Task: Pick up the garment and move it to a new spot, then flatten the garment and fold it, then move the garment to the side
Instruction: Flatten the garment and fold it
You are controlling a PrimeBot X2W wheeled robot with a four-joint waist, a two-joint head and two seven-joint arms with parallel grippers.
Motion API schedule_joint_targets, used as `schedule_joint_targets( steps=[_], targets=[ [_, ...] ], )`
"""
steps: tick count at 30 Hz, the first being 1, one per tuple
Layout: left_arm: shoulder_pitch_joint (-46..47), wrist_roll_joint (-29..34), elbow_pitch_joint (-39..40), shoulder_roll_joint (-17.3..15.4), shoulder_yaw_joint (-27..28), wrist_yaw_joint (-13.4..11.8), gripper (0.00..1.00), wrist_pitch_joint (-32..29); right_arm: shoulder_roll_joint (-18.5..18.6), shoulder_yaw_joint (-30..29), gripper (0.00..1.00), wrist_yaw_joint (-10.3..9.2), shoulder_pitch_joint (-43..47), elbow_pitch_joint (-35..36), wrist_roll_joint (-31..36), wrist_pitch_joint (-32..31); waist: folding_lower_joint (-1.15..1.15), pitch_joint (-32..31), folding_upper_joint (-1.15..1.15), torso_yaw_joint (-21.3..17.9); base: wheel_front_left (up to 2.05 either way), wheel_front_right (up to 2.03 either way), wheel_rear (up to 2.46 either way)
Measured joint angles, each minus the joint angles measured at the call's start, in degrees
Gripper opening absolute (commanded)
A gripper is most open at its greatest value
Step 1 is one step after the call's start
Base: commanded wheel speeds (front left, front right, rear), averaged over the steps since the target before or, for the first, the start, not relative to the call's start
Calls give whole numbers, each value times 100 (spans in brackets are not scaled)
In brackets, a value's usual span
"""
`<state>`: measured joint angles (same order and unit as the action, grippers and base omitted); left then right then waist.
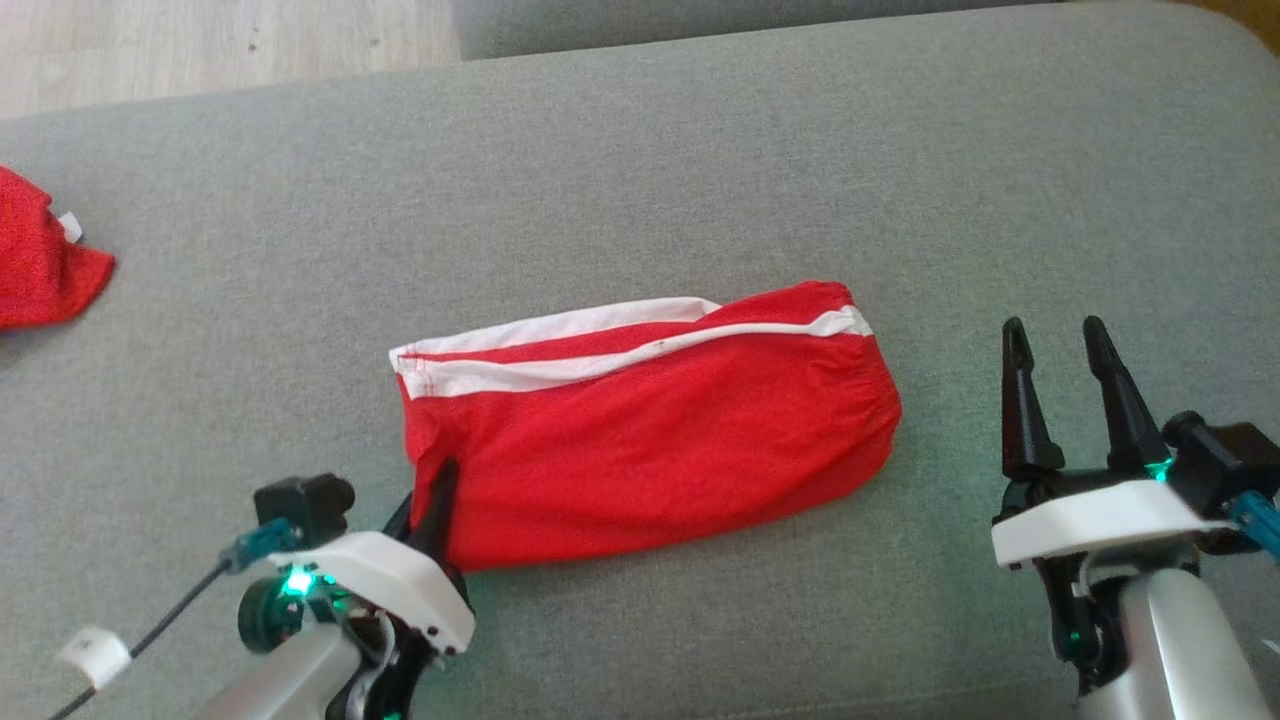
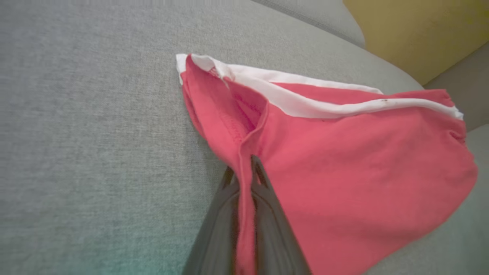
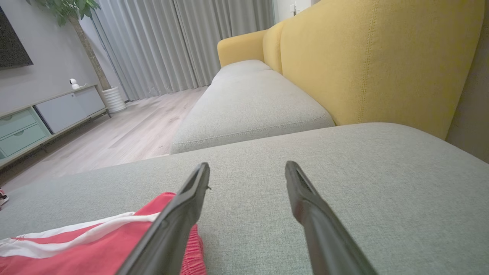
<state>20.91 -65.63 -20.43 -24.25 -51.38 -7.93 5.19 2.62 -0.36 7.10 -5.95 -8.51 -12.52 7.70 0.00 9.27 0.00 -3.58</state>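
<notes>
The garment (image 1: 650, 430) is a red pair of shorts with white side stripes, folded over and lying in the middle of the grey cushion (image 1: 640, 180). My left gripper (image 1: 438, 478) is shut on the garment's lower left corner; in the left wrist view a pinched ridge of red cloth (image 2: 244, 183) runs between the dark fingers (image 2: 267, 206). To the right of the garment's elastic waistband end, my right gripper (image 1: 1058, 345) stands open, holding nothing. In the right wrist view its fingers (image 3: 179, 214) spread over bare cushion, with the garment (image 3: 76, 244) at the lower left.
A second red cloth (image 1: 40, 260) lies at the cushion's far left edge. Wooden floor (image 1: 220, 40) lies beyond the cushion's far edge. A yellow sofa back (image 3: 382, 57) rises on the right, with another grey seat (image 3: 248, 103) ahead.
</notes>
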Motion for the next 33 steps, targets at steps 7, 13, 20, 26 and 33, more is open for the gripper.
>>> schedule_joint_targets(
  steps=[7,13,20,26,33],
  targets=[
    [-32,286,202,3,211,-227,100,687,0,-69,100,1,26,-1,62,-69,0,-185,0,36,0,0,0],
    [-53,879,455,-59,459,-432,100,876,0,-227,100,1,247,-32,165,-200,0,-471,0,152,0,0,0],
    [-669,1296,1011,-69,1102,-722,100,910,-2,-301,100,0,436,-145,315,-558,-1,-704,0,422,0,0,0],
    [-1485,1549,1359,-30,1543,-828,100,910,-3,-247,100,0,385,-539,493,-1073,-1,-796,0,781,0,0,0],
    [-1721,1789,1463,83,1666,-820,100,910,-3,-276,100,0,-166,-1497,901,-1745,0,-726,0,1203,0,0,0]
  ],
)
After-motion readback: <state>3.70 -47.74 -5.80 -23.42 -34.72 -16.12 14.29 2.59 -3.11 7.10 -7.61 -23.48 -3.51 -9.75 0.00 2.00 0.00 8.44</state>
